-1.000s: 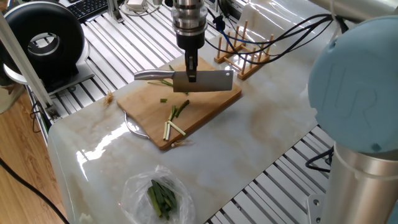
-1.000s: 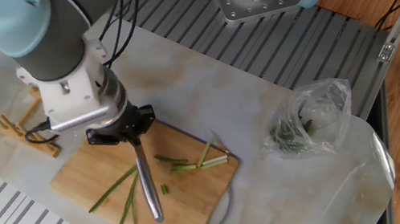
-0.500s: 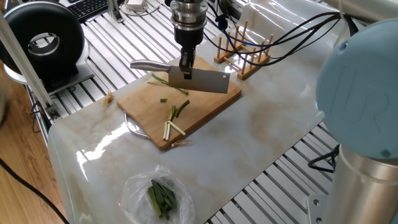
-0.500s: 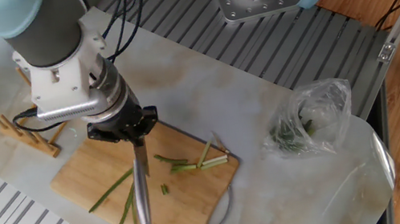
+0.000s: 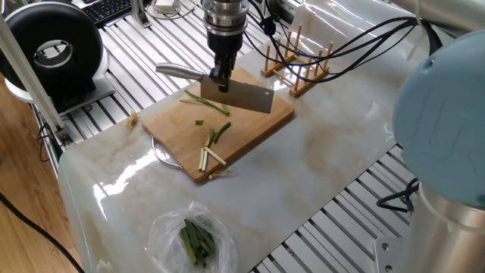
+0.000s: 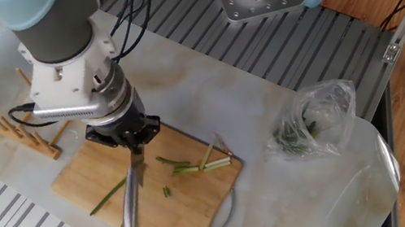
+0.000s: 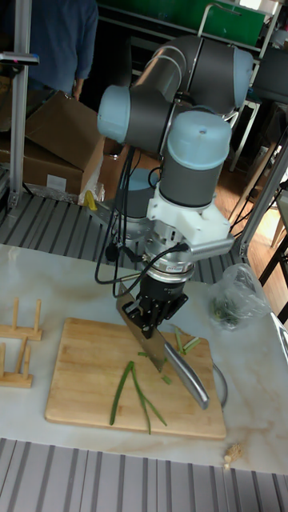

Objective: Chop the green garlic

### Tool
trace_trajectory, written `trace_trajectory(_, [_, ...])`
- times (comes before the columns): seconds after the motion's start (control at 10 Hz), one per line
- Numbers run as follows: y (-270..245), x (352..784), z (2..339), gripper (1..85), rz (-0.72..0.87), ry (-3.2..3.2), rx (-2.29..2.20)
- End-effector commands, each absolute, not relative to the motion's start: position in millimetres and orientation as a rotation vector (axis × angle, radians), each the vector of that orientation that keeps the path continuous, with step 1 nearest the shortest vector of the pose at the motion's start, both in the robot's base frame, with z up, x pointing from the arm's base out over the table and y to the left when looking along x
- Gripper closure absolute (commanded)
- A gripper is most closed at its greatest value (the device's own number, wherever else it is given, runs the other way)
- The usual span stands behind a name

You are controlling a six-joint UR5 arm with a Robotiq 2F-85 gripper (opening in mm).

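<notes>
My gripper (image 5: 220,80) (image 6: 134,140) (image 7: 157,314) is shut on a steel cleaver (image 5: 247,95), held blade-down over the far part of the wooden cutting board (image 5: 258,126) (image 6: 180,218) (image 7: 74,362). Its handle (image 6: 131,206) (image 7: 189,373) sticks out sideways. Thin long stalks of green garlic (image 5: 208,103) (image 6: 112,194) (image 7: 128,389) lie on the board just under the blade. Short white and green cut sticks (image 5: 211,149) (image 6: 199,163) (image 7: 184,344) lie nearer the board's other end, and a tiny green bit (image 5: 199,122) rests between them.
A clear plastic bag of dark green leaves (image 5: 195,240) (image 6: 311,123) (image 7: 232,304) lies on the marble top beside the board. A wooden peg rack (image 5: 298,64) (image 6: 23,127) (image 7: 16,320) stands off the board's far end. A black round device (image 5: 50,48) sits at the back left.
The gripper has turned the cleaver and kept it in about the same place, over the long stalks. The handle has swung round. The garlic pieces have not moved.
</notes>
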State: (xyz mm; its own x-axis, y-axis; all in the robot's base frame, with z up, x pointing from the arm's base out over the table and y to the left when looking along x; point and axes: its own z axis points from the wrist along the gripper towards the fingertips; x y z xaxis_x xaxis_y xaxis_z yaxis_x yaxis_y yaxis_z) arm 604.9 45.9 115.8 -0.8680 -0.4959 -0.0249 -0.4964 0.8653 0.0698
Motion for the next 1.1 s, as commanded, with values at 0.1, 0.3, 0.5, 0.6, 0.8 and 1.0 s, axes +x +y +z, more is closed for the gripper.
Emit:
trace_trajectory(0.1, [50, 604, 130, 84.3, 0.074, 3.044, -0.655])
trace_trajectory(0.3, [39, 598, 139, 84.3, 0.010, 3.046, -0.644])
trace_trajectory(0.5, [45, 594, 145, 84.3, 0.045, 3.047, -0.607])
trace_trajectory(0.6, [48, 598, 145, 84.3, 0.059, 3.030, -0.600])
trace_trajectory(0.8, [53, 606, 144, 84.3, 0.079, 3.003, -0.584])
trace_trajectory(1.0, [55, 608, 145, 84.3, 0.085, 2.993, -0.574])
